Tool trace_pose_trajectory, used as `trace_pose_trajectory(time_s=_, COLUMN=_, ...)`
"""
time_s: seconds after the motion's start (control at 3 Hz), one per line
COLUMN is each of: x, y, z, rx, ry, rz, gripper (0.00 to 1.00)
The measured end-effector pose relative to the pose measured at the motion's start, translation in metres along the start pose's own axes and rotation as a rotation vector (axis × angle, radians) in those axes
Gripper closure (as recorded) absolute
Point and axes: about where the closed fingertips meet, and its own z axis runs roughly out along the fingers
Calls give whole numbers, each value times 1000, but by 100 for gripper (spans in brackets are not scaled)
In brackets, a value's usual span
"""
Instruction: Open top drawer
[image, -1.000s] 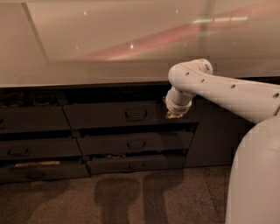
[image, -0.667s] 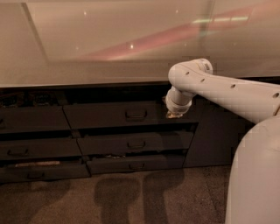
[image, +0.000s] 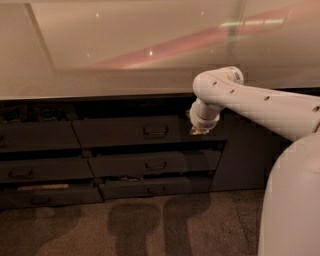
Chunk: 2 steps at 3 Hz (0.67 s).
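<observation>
end effector (image: 199, 131) at the top drawer (image: 115, 133) front's right end, just under the bench (image: 125, 75), grip state, can't tell

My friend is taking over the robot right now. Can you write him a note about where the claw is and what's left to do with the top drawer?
Claw: low under the countertop, in front of the right end of the top drawer. It is to the right of the handle, not on it.
Top drawer: no inner tray shows, so it looks unopened.
Done: claw is at drawer height.
Left: probably shift to the handle, grip it, pull the drawer out.
</observation>
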Motion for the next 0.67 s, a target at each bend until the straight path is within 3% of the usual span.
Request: trace_pose_trajectory(time_s=0.67, x=1, y=-4, z=-13, rx=10, ry=3, rz=4, gripper=100)
